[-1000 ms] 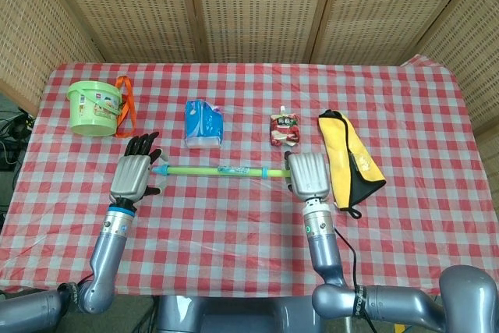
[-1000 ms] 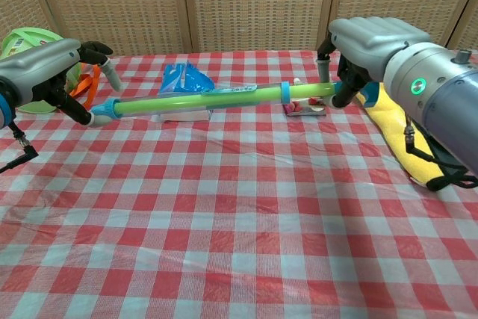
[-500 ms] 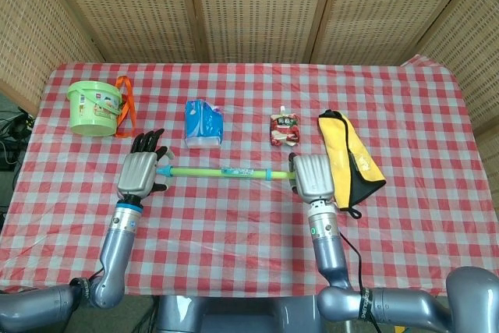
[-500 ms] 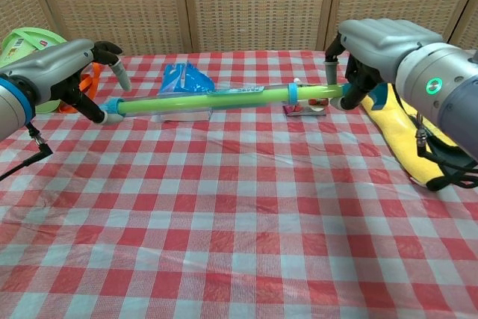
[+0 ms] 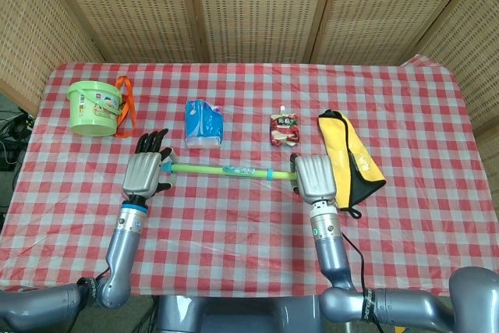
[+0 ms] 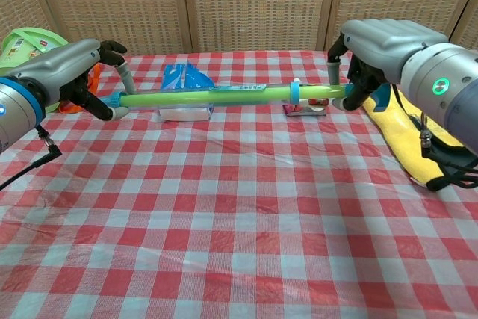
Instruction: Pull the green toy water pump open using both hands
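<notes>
**The right hand holds the long green pump, the left is about to grip it**

From up high, in the head view, we see the whole table with its red and white checked cloth (image 5: 234,224). At the back sit a green bucket (image 5: 95,107) with an orange strap, a blue tissue pack (image 5: 204,122), a small red pouch (image 5: 285,129) and a yellow bag (image 5: 348,158). From there we only see the backs of the hands, so we cannot tell how the fingers grip.

The chest view looks from low down, and there we can see under the hands. It shows the green toy water pump (image 6: 216,95) lifted up off the cloth, lying almost flat between the two hands, in front of the tissue pack and the pouch. The bucket is only a bit of green at the left edge there.

The left hand (image 6: 75,72) is about to grip the blue tip of the pump with its fingers (image 6: 123,76) still half open around it. The right hand (image 6: 373,50) is curled tight on the other end, past the blue ring (image 6: 294,93)
</notes>
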Action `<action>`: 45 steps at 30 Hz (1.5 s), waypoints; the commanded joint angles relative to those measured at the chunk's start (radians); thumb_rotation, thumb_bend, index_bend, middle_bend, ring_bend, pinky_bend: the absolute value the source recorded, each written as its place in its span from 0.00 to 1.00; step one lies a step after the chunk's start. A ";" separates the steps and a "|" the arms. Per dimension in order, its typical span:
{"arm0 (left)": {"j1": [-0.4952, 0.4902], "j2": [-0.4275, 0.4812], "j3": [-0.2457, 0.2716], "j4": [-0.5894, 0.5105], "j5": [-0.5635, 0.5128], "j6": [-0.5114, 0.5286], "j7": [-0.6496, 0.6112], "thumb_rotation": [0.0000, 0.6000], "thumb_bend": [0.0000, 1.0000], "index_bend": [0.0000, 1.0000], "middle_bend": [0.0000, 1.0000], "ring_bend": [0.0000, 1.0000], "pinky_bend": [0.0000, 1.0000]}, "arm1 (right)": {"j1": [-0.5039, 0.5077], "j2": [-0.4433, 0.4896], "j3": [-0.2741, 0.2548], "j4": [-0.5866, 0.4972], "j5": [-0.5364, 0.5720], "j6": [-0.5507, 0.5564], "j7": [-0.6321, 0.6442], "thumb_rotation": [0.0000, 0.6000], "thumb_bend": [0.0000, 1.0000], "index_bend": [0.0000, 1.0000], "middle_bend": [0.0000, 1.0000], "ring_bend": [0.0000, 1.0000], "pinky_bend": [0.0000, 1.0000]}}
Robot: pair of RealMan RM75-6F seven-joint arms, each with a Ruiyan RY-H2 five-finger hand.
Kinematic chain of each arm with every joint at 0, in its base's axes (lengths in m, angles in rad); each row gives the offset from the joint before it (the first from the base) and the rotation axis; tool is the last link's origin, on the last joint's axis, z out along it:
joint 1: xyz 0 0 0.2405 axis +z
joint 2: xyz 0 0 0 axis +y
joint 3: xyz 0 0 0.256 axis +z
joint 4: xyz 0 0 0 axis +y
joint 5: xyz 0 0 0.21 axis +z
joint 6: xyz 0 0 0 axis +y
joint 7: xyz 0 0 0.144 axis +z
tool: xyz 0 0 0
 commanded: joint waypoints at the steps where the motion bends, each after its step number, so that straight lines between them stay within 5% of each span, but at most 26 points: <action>1: 0.001 -0.002 0.002 0.005 -0.004 0.003 0.000 1.00 0.39 0.53 0.00 0.00 0.00 | -0.002 0.003 -0.002 -0.002 -0.001 0.001 0.004 1.00 0.59 0.81 1.00 1.00 0.97; 25: 0.119 0.090 0.107 0.017 0.071 0.052 -0.115 1.00 0.39 0.56 0.00 0.00 0.00 | -0.044 0.070 -0.013 0.086 -0.061 -0.015 0.114 1.00 0.58 0.81 1.00 1.00 0.97; 45: 0.182 0.142 0.124 0.117 0.081 0.014 -0.205 1.00 0.39 0.57 0.00 0.00 0.00 | -0.084 0.115 -0.013 0.127 -0.047 -0.018 0.142 1.00 0.58 0.81 1.00 1.00 0.97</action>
